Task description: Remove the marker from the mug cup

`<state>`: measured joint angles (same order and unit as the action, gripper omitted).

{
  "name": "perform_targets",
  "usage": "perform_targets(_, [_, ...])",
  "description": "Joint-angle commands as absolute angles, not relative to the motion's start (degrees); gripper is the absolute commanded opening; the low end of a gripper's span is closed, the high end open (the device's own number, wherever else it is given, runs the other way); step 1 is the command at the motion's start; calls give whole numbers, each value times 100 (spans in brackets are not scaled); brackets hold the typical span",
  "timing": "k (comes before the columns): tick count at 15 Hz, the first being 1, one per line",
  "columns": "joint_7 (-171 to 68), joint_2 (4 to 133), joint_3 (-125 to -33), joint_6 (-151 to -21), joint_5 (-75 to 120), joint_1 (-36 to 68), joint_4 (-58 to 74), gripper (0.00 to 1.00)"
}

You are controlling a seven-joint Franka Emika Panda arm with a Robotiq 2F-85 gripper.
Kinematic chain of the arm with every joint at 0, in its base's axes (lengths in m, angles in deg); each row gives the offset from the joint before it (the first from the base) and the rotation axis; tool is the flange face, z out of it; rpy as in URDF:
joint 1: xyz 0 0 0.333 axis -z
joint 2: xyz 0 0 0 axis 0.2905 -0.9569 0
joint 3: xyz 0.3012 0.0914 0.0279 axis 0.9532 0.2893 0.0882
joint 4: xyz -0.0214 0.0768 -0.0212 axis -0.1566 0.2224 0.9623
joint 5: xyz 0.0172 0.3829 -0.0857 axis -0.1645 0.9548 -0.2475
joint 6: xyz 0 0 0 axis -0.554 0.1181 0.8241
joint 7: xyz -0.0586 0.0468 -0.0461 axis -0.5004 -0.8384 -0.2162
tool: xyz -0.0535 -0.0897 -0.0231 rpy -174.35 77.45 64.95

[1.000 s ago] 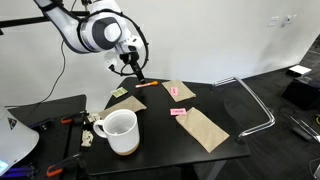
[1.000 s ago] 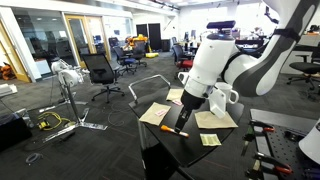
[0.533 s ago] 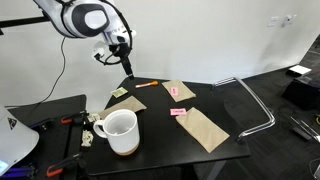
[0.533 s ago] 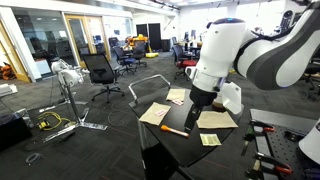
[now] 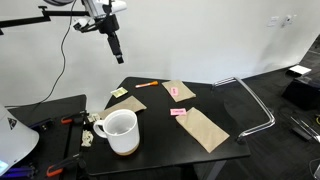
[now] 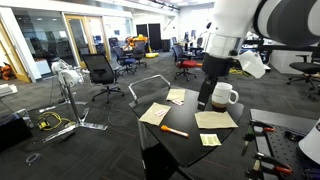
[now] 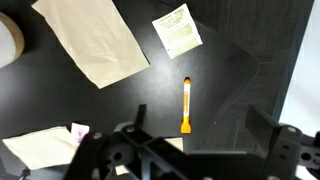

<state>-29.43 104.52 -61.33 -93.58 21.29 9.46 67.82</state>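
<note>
**A:** Is the marker (image 7: 186,105) out of the mug (image 5: 120,131) yet?

**B:** By the look of it, yes. In the wrist view the marker lies flat on the bare black bench (image 7: 240,60), about mid-frame. A green note (image 7: 177,30) sits above it and a brown sheet (image 7: 90,40) is off to the upper left. In both exterior views the marker lies on the bench well apart from the mug.

**A:** And the mug itself?

**B:** It is upright, lower left of centre in an exterior view, and nothing sticks up past its rim (though the angle doesn't show all the way inside).

**A:** What about the hand (image 5: 116,50)?

**B:** It hangs high in the upper left of that frame, well above the bench and nowhere near the mug. In the wrist view its fingers (image 7: 128,138) show along the bottom edge, spread wide apart with nothing between them.

**A:** So what's left to do?

**B:** I'd judge very little. The marker is out, lying on the bench, and free of the hand. At most the arm needs to park.
</note>
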Motion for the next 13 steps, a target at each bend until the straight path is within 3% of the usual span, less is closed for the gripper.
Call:
perform_targets(1, [-3229, 11174, -6197, -8701, 2333, 917, 6880, 100])
perform_targets(13, [-3083, 11363, -6057, -8410, 2236, 1018, 6790, 100])
